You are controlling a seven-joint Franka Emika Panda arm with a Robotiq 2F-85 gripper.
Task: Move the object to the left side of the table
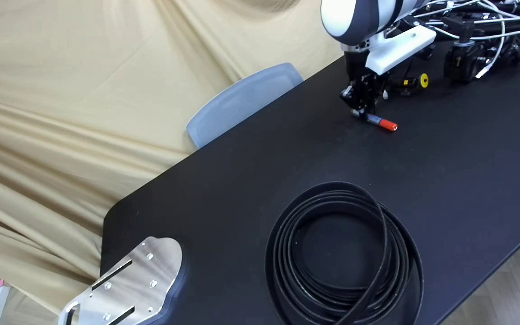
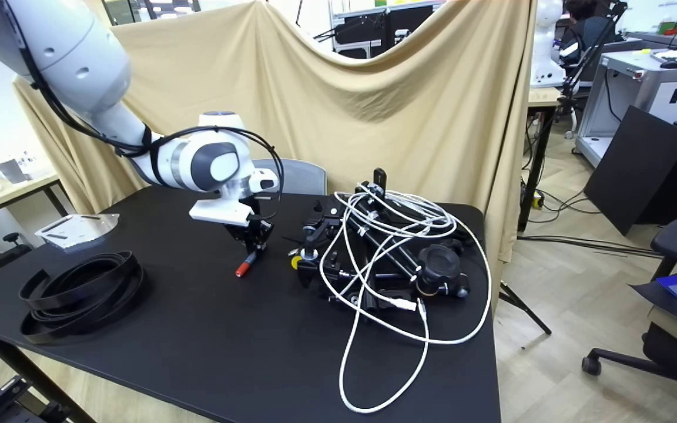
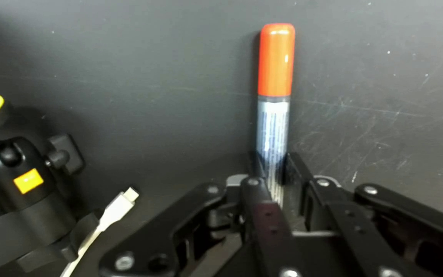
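Marker pen (image 3: 273, 123) pinched, its tail end buried

I've got the fingers (image 3: 297, 169) of my gripper (image 3: 272, 165) clamped on both sides of the blue barrel, red cap sticking out. In the wrist view the barrel's rear is lost between them. The pen's near the cable-and-gear tangle (image 2: 394, 249); lying on the table (image 1: 224, 198) or just above it, I can't tell. In an exterior view, frame edges crop my arm (image 1: 359, 22) and the black coil (image 1: 282, 253).

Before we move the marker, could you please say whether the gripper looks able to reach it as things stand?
Most likely yes: in the wrist view, the gripper straddles the marker, with nothing visible in the way; whether it grips it, I cannot tell.
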